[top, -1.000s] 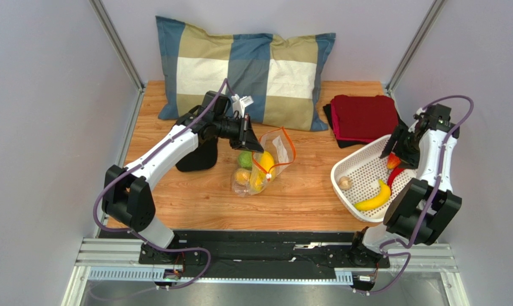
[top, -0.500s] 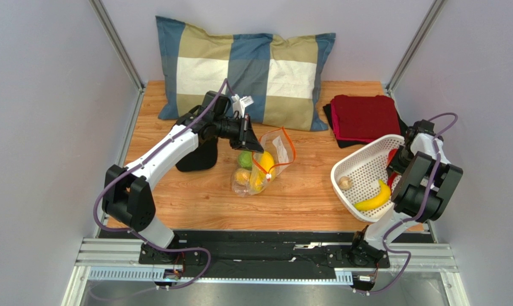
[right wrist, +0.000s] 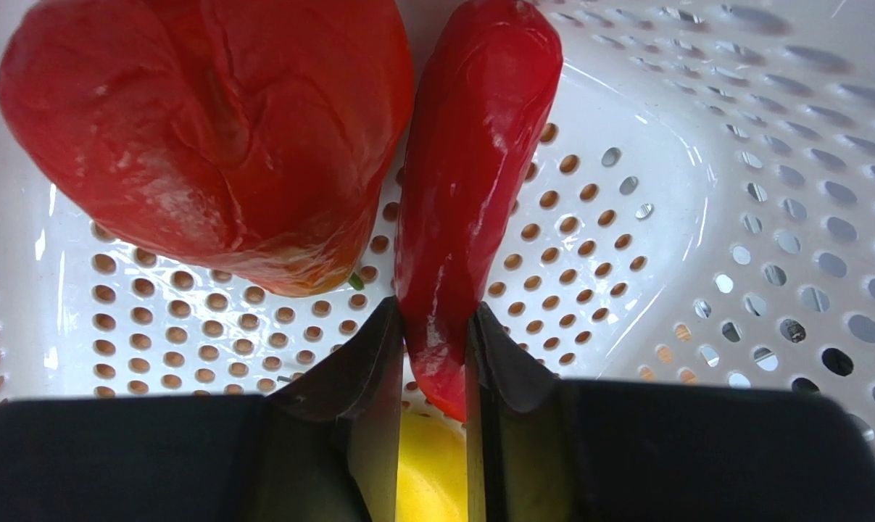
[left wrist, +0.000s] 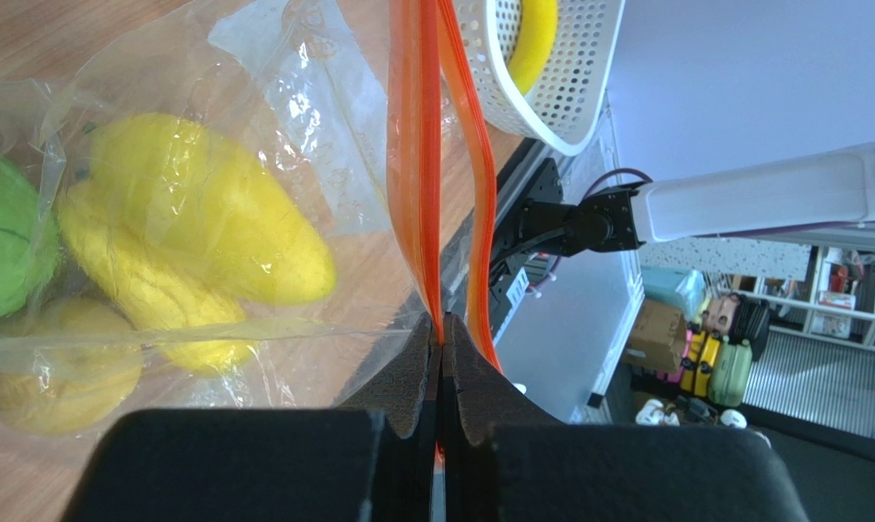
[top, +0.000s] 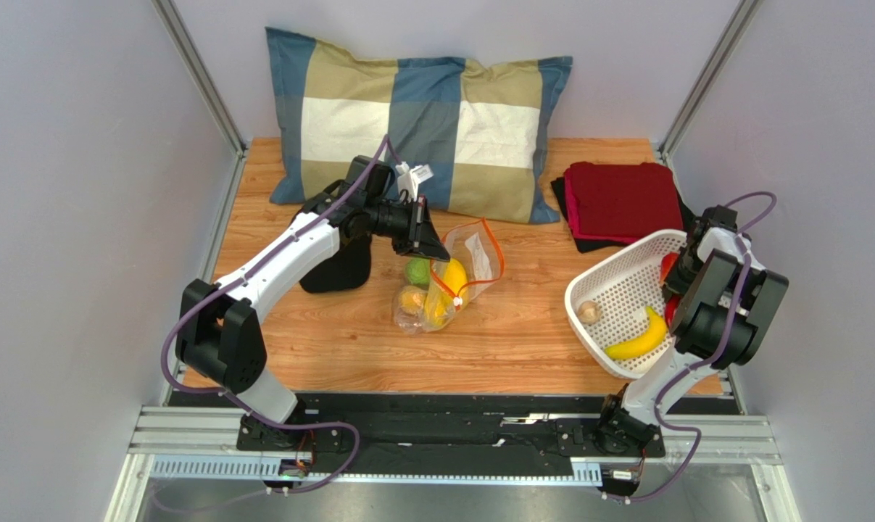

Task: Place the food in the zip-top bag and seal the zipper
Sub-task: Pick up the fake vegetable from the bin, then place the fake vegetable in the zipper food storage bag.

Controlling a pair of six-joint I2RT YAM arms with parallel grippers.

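The zip-top bag (top: 469,266) lies mid-table with a green piece (top: 416,270) and yellow pieces (left wrist: 213,218) inside it. My left gripper (left wrist: 442,337) is shut on one side of the orange zipper (left wrist: 418,163) and holds the mouth apart. In the white basket (top: 627,248), my right gripper (right wrist: 431,337) has both jaws pressed on the tip of a long red piece (right wrist: 469,163). A rounder red piece (right wrist: 213,131) lies beside it. The banana (top: 640,339) and a small beige round piece (top: 589,311) also lie in the basket. From above, the right arm hides its own fingers.
A checked pillow (top: 420,120) leans against the back wall. Folded red cloth (top: 621,198) lies behind the basket. A black object (top: 338,266) sits under the left arm. The basket stands at the table's right edge, close to the side wall.
My right arm has dropped into the basket and its jaws have closed from wide apart onto the long red piece. The left arm and the bag have not moved.
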